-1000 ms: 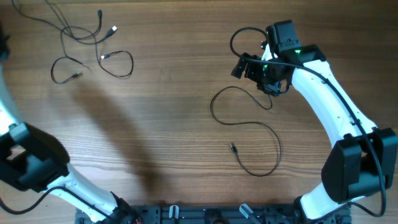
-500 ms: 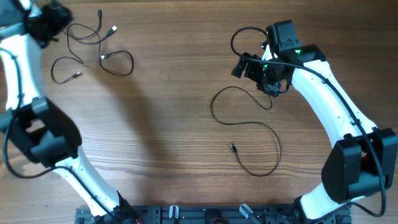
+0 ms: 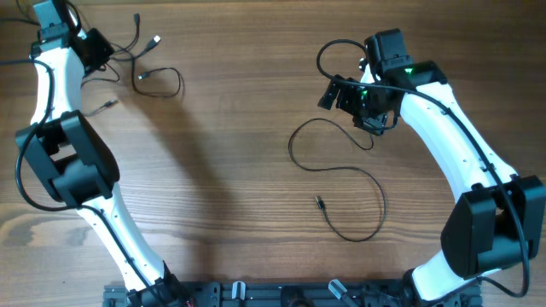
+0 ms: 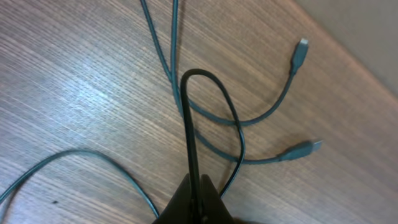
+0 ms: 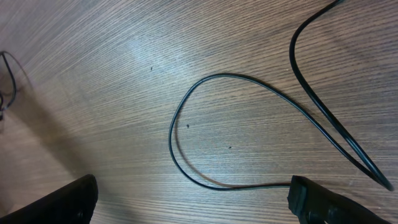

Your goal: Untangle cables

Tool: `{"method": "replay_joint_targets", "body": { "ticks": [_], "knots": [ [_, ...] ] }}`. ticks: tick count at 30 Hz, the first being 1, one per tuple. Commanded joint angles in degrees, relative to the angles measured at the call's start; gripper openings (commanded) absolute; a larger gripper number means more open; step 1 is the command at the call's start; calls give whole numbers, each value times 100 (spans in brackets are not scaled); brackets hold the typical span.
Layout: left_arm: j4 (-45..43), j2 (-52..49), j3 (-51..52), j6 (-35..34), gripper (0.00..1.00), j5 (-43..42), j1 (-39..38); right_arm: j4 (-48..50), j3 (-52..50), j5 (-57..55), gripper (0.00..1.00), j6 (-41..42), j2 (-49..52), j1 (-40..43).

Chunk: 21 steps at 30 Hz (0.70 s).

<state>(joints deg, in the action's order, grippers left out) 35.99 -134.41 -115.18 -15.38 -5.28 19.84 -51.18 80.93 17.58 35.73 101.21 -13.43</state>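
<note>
Several thin black cables (image 3: pixel 180 85) lie tangled at the table's far left, with small plugs at their ends. My left gripper (image 3: pixel 94 49) is at that tangle. In the left wrist view it (image 4: pixel 198 200) is shut on a loop of black cable (image 4: pixel 198 76), with two plug ends (image 4: pixel 303 150) lying beyond it. A separate long cable (image 3: pixel 318 202) curves across the middle of the table. My right gripper (image 3: pixel 354 104) hovers over its upper loop. In the right wrist view it (image 5: pixel 193 199) is open wide, and the cable loop (image 5: pixel 176 118) runs up to the right finger.
The table is wooden (image 3: pixel 230 170). A thicker black arm cable (image 3: pixel 324 51) loops beside the right wrist. Both arm bases stand at the near edge.
My left arm has swung in from the left edge to the far-left tangle and closed on a cable there; that tangle has shifted slightly. The right arm and middle cable have not moved.
</note>
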Motion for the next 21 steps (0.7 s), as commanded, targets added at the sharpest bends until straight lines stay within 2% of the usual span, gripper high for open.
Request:
{"method": "replay_joint_targets", "body": {
  "ticks": [1, 5, 11, 13, 19, 20, 21],
  "knots": [
    [-103, 542, -26, -962, 4, -131, 240, -9, -4, 9, 100, 26, -28, -28],
    [-146, 1329, -26, -1882, 4, -136, 697, -7, -4, 9, 100, 26, -28, -28],
    [127, 1460, -22, -2291, 4, -107, 1233, -33, -4, 11, 100, 31, -28, -28],
    [116, 1456, -24, -2308, 4, 151, 1379, -48, -4, 9, 100, 28, -28, -28],
    [11, 1248, -24, -2304, 4, 509, 1421, -44, -4, 9, 100, 31, -28, -28],
    [-26, 1174, -22, -2304, 9, 566, 1421, -61, -4, 9, 100, 28, -28, -28],
    [-52, 1102, -24, -2304, 27, 581, 1421, -92, -4, 9, 100, 28, -28, -28]
  ]
}}
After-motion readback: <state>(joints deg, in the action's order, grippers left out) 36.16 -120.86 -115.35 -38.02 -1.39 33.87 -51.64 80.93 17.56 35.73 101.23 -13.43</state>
